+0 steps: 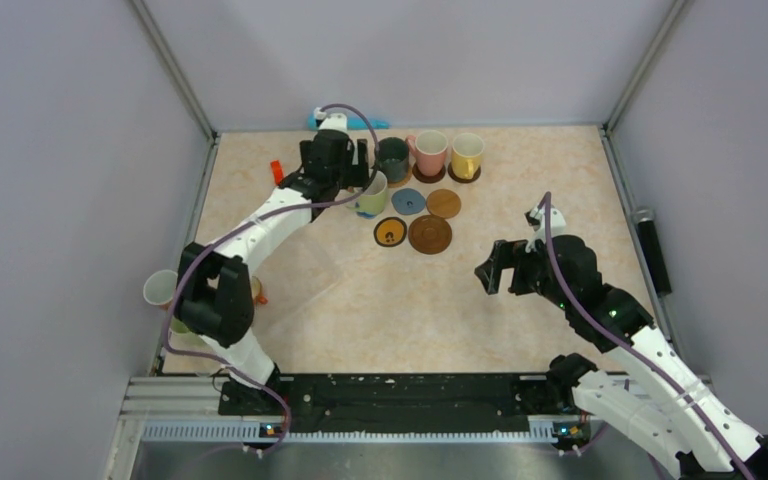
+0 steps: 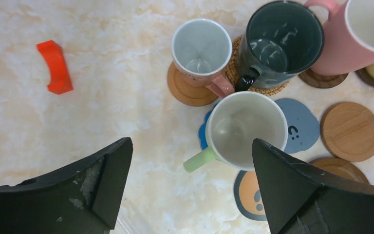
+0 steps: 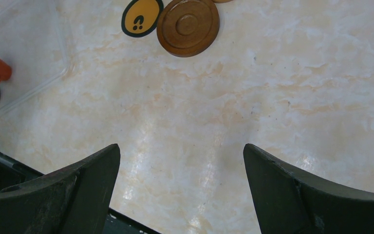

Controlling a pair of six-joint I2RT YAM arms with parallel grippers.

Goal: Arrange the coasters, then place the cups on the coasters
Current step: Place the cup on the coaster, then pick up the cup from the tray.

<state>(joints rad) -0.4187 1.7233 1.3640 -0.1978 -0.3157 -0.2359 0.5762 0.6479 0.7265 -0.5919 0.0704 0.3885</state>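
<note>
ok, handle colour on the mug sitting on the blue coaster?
Pale green handle; shows best in left wrist view.

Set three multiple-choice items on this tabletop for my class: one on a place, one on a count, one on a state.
1. The green-handled cup stands on: A another cup; B the blue scalloped coaster; C a plate.
2. Coasters without a cup in the top view: A four; B two; C six.
3. The left end effector is: A shut on that cup; B shut, empty; C open.
Answers: 1 B, a blue edge shows under its base; 2 A, the grey-blue, tan, black-rimmed and dark brown ones lie bare; 3 C, its fingers stand wide apart, gripping nothing.
</note>
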